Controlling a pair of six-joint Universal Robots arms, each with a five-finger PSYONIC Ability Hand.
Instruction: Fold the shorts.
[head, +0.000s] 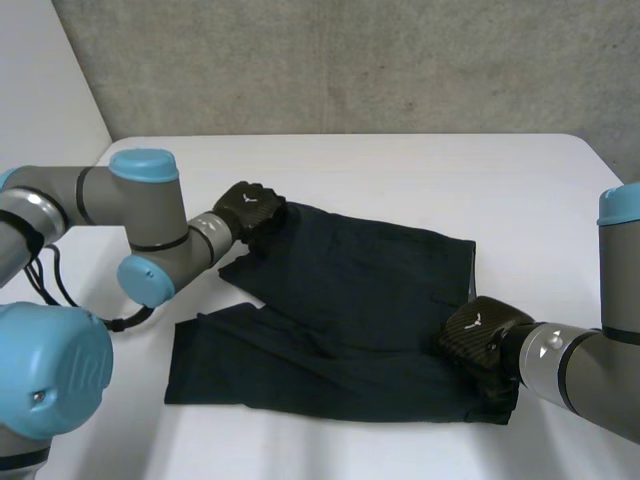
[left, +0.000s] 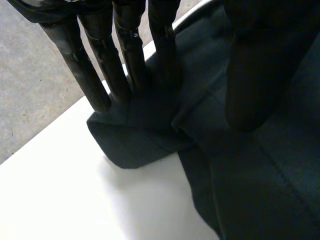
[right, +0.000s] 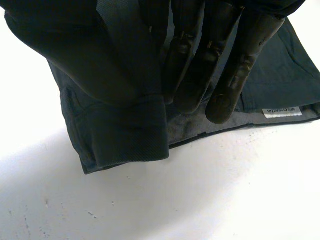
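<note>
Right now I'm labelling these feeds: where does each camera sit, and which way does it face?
Head: between and behind the arms, looking down at the table and shorts; both arms, left hand and right hand show.
Left wrist: on the left wrist, looking along the palm; its fingers and thumb pinch a shorts corner.
Right wrist: on the right wrist, looking along the palm; its fingers and thumb pinch a corner near the label.
Shared: all see the shorts on the table.

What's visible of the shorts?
The shorts are dark navy, woven-looking cloth, lying mostly flat on the white table, legs toward the robot's left, waistband toward its right. The left hand pinches the far leg's hem corner; the right hand pinches a near waistband corner, raised so a white label inside shows.
</note>
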